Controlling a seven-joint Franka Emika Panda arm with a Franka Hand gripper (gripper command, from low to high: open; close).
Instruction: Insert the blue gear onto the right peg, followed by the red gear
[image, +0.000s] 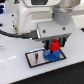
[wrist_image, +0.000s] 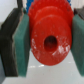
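Observation:
The red gear (image: 53, 46) is clamped between the fingertips of my gripper (image: 53, 48), just above the blue gear (image: 48, 56). The blue gear lies flat on the right half of the grey black-bordered plate (image: 34, 59). The right peg is hidden under the gears and the hand. In the wrist view the red gear (wrist_image: 47, 42) fills the middle, its dark centre hole facing the camera. The teal pads (wrist_image: 22, 47) of my gripper (wrist_image: 50, 44) press on both of its sides. The blue gear shows only a little at the top edge of the wrist view.
The plate rests on a white tabletop (image: 15, 67). A black cable (image: 15, 35) runs in from the exterior view's left to the hand. The arm's white body (image: 35, 15) fills the upper part of that view.

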